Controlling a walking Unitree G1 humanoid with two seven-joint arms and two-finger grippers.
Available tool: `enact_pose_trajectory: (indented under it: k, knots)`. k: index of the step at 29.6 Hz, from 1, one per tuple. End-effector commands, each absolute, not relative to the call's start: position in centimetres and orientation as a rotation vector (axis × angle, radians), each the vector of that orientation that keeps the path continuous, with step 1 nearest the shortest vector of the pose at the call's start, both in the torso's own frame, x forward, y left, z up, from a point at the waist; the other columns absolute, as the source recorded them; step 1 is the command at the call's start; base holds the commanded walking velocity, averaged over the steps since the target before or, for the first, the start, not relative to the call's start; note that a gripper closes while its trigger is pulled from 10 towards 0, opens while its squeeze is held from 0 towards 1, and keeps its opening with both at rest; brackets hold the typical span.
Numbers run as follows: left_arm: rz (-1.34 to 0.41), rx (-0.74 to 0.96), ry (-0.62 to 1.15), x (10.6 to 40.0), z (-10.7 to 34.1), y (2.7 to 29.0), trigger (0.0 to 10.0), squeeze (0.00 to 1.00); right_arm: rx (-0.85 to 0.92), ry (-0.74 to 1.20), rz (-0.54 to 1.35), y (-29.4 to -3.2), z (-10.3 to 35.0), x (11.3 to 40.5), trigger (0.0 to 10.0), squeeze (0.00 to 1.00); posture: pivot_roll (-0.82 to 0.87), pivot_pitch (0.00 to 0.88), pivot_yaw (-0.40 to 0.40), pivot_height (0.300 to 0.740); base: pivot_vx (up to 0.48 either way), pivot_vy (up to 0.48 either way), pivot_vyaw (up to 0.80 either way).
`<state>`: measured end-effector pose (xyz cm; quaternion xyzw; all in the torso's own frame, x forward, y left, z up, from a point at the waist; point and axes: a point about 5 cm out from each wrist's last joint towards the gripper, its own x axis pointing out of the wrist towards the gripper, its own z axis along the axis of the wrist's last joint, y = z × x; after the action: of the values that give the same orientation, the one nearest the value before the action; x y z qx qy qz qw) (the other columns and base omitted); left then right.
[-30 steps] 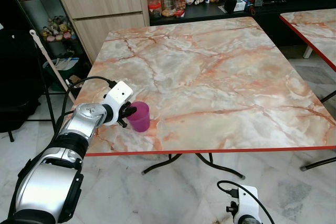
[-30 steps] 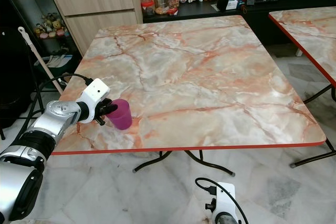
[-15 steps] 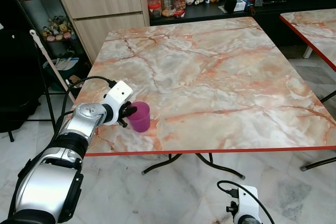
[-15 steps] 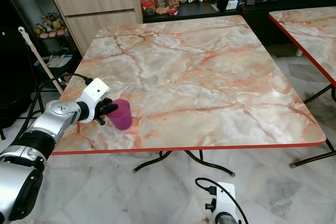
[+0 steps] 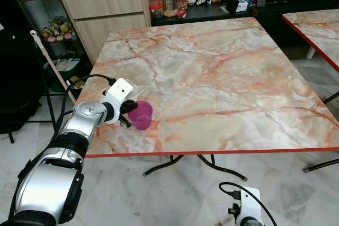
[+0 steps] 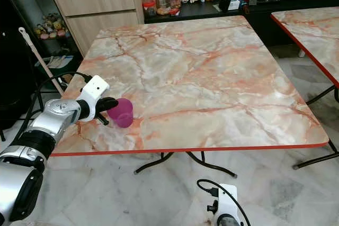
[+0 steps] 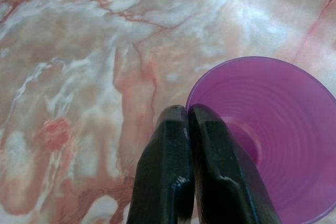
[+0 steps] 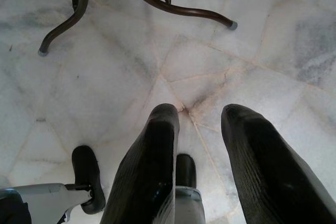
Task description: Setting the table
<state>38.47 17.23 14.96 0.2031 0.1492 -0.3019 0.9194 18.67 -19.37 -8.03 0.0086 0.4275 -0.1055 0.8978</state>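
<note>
Your left gripper pinches the rim of the purple cup, tilted near the table front-left edge. Your right gripper hangs spread above the floor.

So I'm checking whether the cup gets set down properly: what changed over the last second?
The purple cup has tipped: a second ago it stood upright on the marble table, now it leans with its mouth showing toward the camera. The left gripper has stayed pinched on its rim, shifting only slightly at the near left edge. The right gripper has stayed low over the floor, fingers apart.
</note>
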Motion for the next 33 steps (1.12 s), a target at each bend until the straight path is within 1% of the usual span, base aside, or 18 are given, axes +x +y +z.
enact_pose_trajectory:
  k: [1, 4, 6, 7, 8, 10, 15, 16, 17, 19, 24, 27, 29, 33]
  knots:
    - [-0.621, 0.433, 0.309, 38.6, 15.4, 17.4, 0.0, 0.00, 0.029, 0.889, -0.220, -19.1, -8.1, 18.6, 10.0, 0.00, -0.01, 0.000, 0.108, 0.740, 0.000, 0.000, 0.00]
    - [-0.608, 0.412, 0.301, 38.6, 15.3, 17.4, 0.0, 0.00, 0.030, 0.888, -0.220, -19.1, -8.1, 18.6, 10.0, 0.00, -0.01, 0.000, 0.108, 0.740, 0.000, 0.000, 0.00]
    - [-0.579, 0.351, 0.278, 38.7, 15.4, 17.4, 0.0, 0.00, 0.031, 0.887, -0.220, -19.0, -8.1, 18.6, 10.0, 0.00, -0.01, 0.000, 0.112, 0.740, 0.000, 0.000, 0.00]
    - [-0.535, 0.275, 0.238, 38.9, 15.8, 17.5, 0.0, 0.00, 0.033, 0.887, -0.221, -19.0, -8.1, 18.6, 10.0, 0.00, -0.01, 0.000, 0.112, 0.740, 0.000, 0.000, 0.00]
    - [-0.535, 0.275, 0.238, 38.9, 15.8, 17.5, 0.0, 0.00, 0.033, 0.887, -0.221, -19.0, -8.1, 18.6, 10.0, 0.00, -0.01, 0.000, 0.112, 0.740, 0.000, 0.000, 0.00]
    - [-0.436, 0.081, 0.117, 39.1, 16.7, 18.0, 0.0, 0.00, 0.035, 0.886, -0.220, -19.0, -8.1, 18.6, 10.0, 0.00, -0.01, 0.000, 0.112, 0.740, 0.000, 0.000, 0.00]
    - [-0.360, -0.081, 0.017, 38.7, 16.6, 18.3, 0.0, 0.00, 0.033, 0.886, -0.214, -18.9, -8.1, 18.6, 10.0, 0.00, 0.00, 0.000, 0.106, 0.740, 0.000, 0.000, 0.00]
    - [-0.346, -0.110, -0.004, 38.4, 16.4, 18.4, 1.1, 0.00, 0.031, 0.886, -0.210, -18.9, -8.1, 18.6, 10.0, 0.00, 0.00, 0.000, 0.106, 0.740, 0.000, 0.000, 0.00]
    - [-0.315, -0.143, -0.042, 38.1, 16.1, 18.3, 10.0, 0.00, 0.029, 0.886, -0.207, -18.8, -8.1, 18.6, 10.0, 0.00, 0.00, 0.000, 0.104, 0.740, 0.000, 0.000, 0.00]
    - [-0.283, -0.201, -0.078, 37.7, 15.7, 18.3, 10.0, 0.00, 0.030, 0.882, -0.206, -18.8, -8.1, 18.6, 10.0, 0.00, 0.00, 0.000, 0.104, 0.740, 0.000, 0.000, 0.00]
    - [-0.099, -0.284, -0.182, 36.3, 14.7, 18.5, 10.0, 0.00, 0.035, 0.865, -0.201, -18.8, -8.0, 18.9, 10.0, 0.00, 0.00, 0.000, 0.101, 0.740, 0.000, 0.000, 0.00]
    - [-0.087, -0.284, -0.185, 36.2, 14.6, 18.5, 10.0, 0.00, 0.035, 0.864, -0.199, -18.8, -8.0, 18.9, 10.0, 0.00, 0.00, 0.000, 0.101, 0.740, 0.000, 0.000, 0.00]
    - [-0.031, -0.326, -0.213, 35.4, 13.7, 18.0, 10.0, 0.00, 0.030, 0.844, -0.200, -18.9, -7.8, 19.1, 10.0, 0.00, 0.00, 0.000, 0.090, 0.740, 0.000, 0.000, 0.00]
    - [0.021, -0.317, -0.271, 35.0, 14.0, 17.6, 10.0, 0.00, 0.029, 0.829, -0.198, -19.2, -7.6, 19.4, 10.0, 0.00, 0.00, 0.000, 0.083, 0.740, 0.000, 0.000, 0.00]
